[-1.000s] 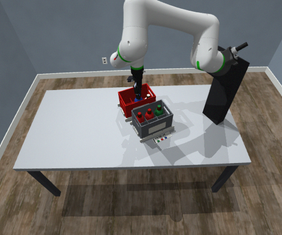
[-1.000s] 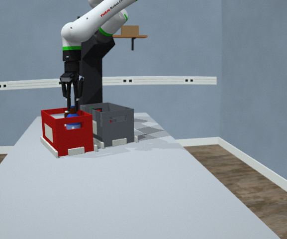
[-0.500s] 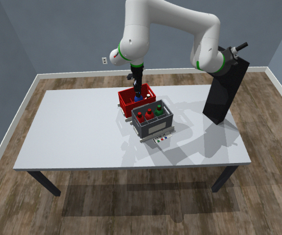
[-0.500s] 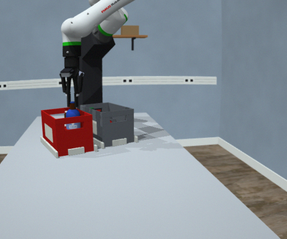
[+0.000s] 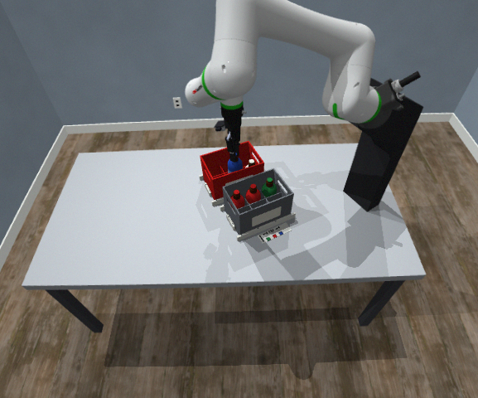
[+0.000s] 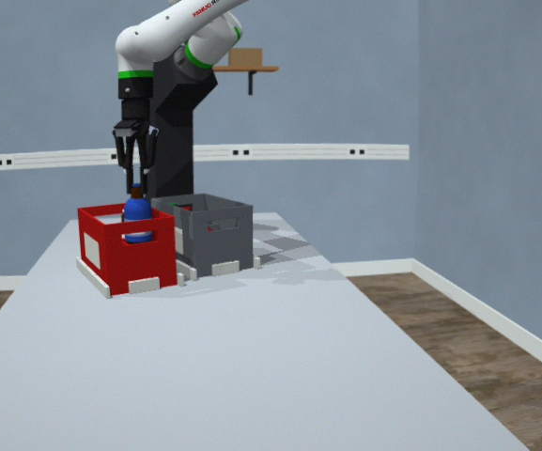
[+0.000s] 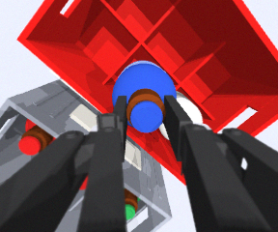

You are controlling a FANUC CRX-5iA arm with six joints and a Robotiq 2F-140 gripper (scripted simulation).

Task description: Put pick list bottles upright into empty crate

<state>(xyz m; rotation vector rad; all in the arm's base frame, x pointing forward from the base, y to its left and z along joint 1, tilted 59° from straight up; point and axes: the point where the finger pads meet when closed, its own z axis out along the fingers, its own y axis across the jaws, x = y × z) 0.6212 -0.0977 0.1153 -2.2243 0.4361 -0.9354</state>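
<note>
My gripper point(image 6: 136, 186) is shut on the neck of the blue bottle point(image 6: 137, 217), which hangs upright, partly raised out of the red crate point(image 6: 126, 248). In the wrist view the fingers clamp the brown neck under the blue cap point(image 7: 146, 116). A white-capped bottle point(image 5: 251, 162) stands in the red crate beside it. The grey crate point(image 5: 258, 201) holds two red bottles point(image 5: 236, 197) point(image 5: 253, 192) and a green bottle point(image 5: 268, 186). The pick list point(image 5: 276, 235) lies in front of the grey crate, with green, red and blue marks; its counts are too small to read.
White stop blocks point(image 6: 144, 285) edge both crates on the table. The black robot pedestal point(image 5: 380, 145) stands at the table's right rear. The two crates sit close together, nearly touching.
</note>
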